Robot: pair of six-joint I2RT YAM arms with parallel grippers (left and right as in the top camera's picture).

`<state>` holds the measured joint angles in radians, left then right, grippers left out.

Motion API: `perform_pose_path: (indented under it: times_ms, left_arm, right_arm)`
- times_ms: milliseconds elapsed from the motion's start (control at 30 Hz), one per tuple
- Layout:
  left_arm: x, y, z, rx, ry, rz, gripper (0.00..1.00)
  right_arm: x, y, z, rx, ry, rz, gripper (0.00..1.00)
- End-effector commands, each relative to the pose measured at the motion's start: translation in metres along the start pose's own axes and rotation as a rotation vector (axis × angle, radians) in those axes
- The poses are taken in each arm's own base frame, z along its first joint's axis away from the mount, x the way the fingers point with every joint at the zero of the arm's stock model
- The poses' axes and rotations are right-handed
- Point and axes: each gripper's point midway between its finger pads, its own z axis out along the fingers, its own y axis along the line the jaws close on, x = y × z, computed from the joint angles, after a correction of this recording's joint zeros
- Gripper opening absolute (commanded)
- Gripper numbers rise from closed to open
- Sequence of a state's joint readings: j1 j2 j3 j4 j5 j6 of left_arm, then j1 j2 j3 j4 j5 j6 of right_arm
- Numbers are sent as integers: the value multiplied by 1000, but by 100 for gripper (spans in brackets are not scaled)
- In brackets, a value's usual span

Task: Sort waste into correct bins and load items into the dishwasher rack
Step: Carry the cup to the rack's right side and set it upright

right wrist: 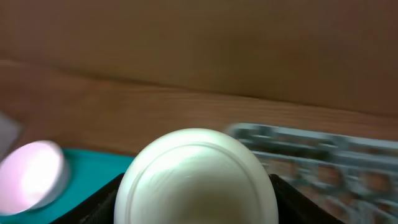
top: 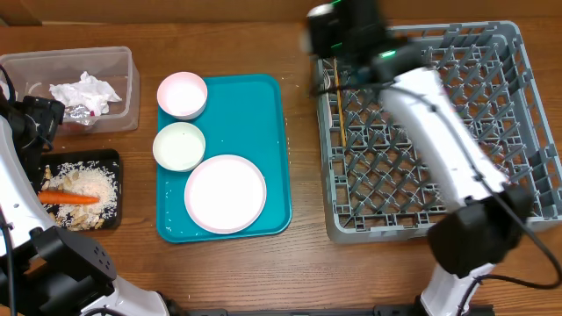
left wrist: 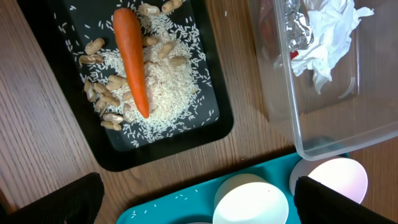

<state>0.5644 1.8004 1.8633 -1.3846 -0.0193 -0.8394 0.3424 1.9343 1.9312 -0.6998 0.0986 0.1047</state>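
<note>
Right gripper (right wrist: 197, 186) clamped across small cup (right wrist: 196, 155), apparently rim-down, judged ready for draining | dishwasher rack (right wrist: 311, 140) just ahead, to its right | left gripper (left wrist: 199, 202) fully open, empty | carrot (left wrist: 130, 56) lying in black tray (left wrist: 205, 134) ahead of it

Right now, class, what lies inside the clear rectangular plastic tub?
Inside the clear rectangular plastic tub: a crumpled white napkin and a small red-and-silver wrapper beside it. Whatever lies beneath the napkin is covered.

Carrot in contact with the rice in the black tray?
Touching. Left wrist view: the carrot lies across the rice pile in the black tray, grains showing on both sides of it.
</note>
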Motion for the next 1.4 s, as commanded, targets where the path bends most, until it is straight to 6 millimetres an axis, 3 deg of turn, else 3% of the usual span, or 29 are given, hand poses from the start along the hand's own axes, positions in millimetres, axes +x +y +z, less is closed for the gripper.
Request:
perform_pose_path:
  times_ms: [0,133,333,433,533,667,767,900,1067,1200,1367]
  left_arm:
    - [-1,2,0,-10,-9,-11,100]
    - [-1,2,0,-10,-9,-12,100]
    - [-1,2,0,-10,-9,-11,100]
    - [-1,2,0,-10,-9,-12,100]
    - [-1,2,0,-10,-9,-12,100]
    - [-1,2,0,-10,-9,-11,100]
    - [-1,2,0,-10,-9,-11,100]
    - [-1,2,0,-10,-9,-11,100]
    - [-1,2,0,-10,-9,-12,100]
    - [-1,2,0,-10,-9,-11,100]
    - [-1,2,0,-10,-9,-11,100]
  right_arm:
    - [-3,-79,-8,151,17,80,54]
    - [16,-171,-19,308,86,177,55]
    - [38,-263,-38,438,129,301,59]
    - [52,-286,-39,450,159,343,59]
    - [68,-296,-32,414,202,382,60]
    - [84,-298,-19,401,250,396,68]
    - [92,-299,-12,399,275,400,88]
    - [100,-298,-9,398,302,404,100]
    - [97,-293,-18,391,303,413,100]
    - [63,-251,-33,219,223,418,100]
    - [16,-147,-54,-158,130,347,100]
